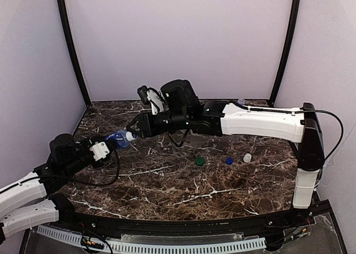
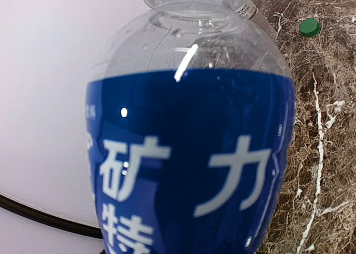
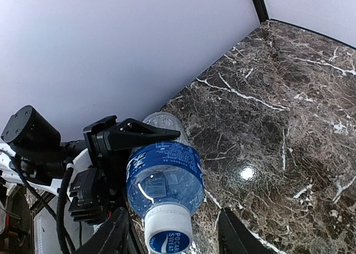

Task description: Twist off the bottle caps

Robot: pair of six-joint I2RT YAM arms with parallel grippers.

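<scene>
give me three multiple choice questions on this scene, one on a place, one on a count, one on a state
1. Where does the green cap lie?
A) on the table, to the right of the blue-labelled bottle
B) on a bottle's neck
C) between the right jaws

2. How many loose caps lie on the table?
A) one
B) three
C) five

3. The blue-labelled bottle is gripped by the left jaws. Its own cap is:
A) off, on the table
B) on the neck
C) in the left jaws

Answers:
1 A: it lies flat on the marble near the blue cap.
2 B: green, blue and a loose white cap.
3 B: the right wrist view shows it on the neck, with the right jaws flanking it.
</scene>
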